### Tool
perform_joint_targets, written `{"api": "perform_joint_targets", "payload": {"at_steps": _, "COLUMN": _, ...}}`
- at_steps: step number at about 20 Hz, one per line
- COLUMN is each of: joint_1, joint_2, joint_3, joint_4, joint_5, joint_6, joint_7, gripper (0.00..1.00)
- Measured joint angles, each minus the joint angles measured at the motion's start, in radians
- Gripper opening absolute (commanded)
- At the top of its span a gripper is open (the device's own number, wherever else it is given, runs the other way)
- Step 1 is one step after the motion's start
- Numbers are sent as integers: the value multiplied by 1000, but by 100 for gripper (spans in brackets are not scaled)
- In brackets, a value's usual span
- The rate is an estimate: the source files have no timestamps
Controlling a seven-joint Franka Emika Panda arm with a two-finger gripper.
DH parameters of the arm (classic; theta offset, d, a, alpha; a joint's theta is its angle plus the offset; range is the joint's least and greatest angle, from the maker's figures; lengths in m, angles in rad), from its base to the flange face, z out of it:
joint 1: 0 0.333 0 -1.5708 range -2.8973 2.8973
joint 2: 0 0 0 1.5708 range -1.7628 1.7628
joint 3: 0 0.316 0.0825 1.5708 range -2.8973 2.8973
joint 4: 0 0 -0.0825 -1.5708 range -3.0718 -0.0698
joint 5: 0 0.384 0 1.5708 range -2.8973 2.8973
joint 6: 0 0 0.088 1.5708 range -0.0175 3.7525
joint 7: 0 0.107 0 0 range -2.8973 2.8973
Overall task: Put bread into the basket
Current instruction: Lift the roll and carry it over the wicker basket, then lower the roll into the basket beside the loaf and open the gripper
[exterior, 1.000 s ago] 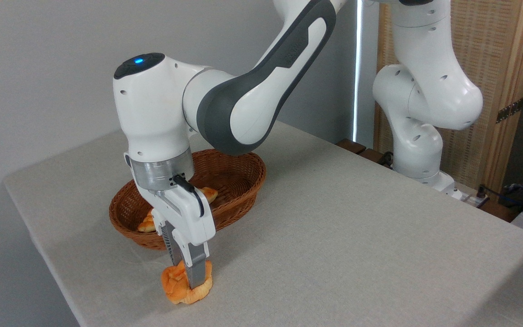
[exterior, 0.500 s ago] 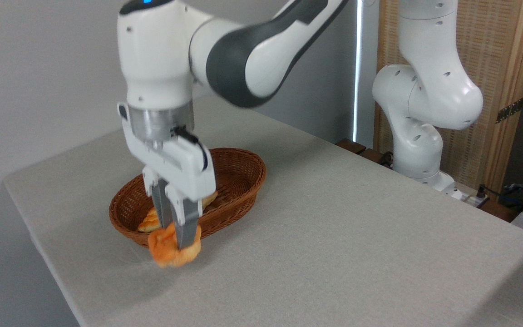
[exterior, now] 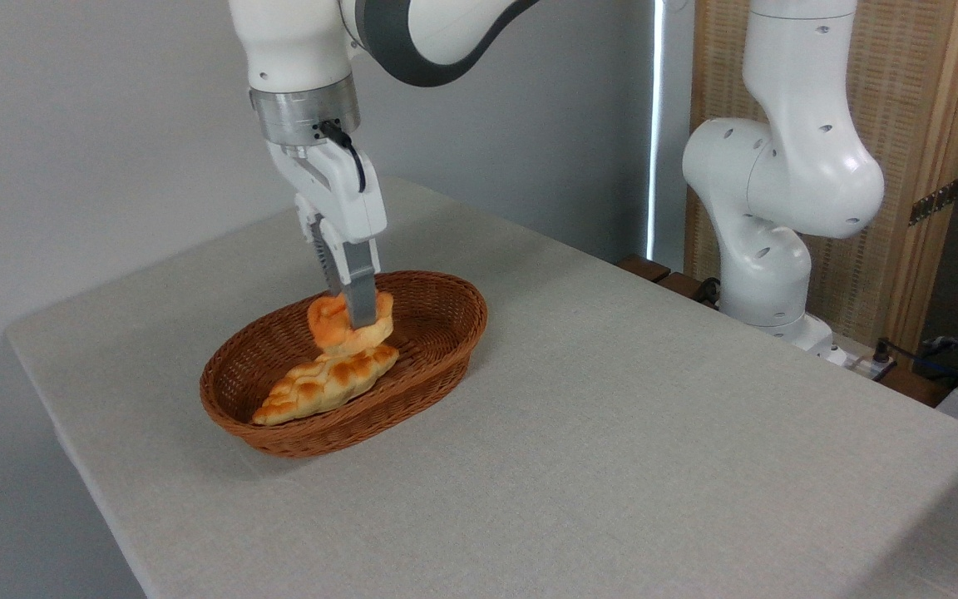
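Observation:
The bread (exterior: 333,326), a small orange-golden bun with a lumpy top, hangs in the air over the middle of the basket (exterior: 446,329), an oval brown wicker one left of the table's centre. My gripper (exterior: 349,314) points straight down and is shut on the bun, its fingers pressed into the bun's top. The bun hovers just above a long pale braided loaf (exterior: 325,383) that lies inside the basket; whether the two touch cannot be told.
The table (exterior: 629,433) has a beige cloth, with its left and back edges near the basket. The arm's white base (exterior: 766,249) stands at the table's back right, before a wooden screen. Dark items lie off the far right edge.
The gripper rose from the tabletop in front of the basket with the bun in it, then moved back and up until it hung over the basket's middle.

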Motion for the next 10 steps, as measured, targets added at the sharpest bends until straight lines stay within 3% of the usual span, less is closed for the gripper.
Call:
{"api": "perform_joint_targets", "payload": {"at_steps": 6, "joint_1": -62, "joint_2": -81, "joint_3": -29, "joint_4": -173, "joint_5": 0, "joint_6": -1, "joint_7": 0, "gripper": 46}}
{"api": "perform_joint_targets", "payload": {"at_steps": 10, "joint_1": -78, "joint_2": -83, "joint_3": -48, "joint_4": -232, "joint_5": 0, "joint_6": 3, "joint_7": 0, "gripper": 69}}
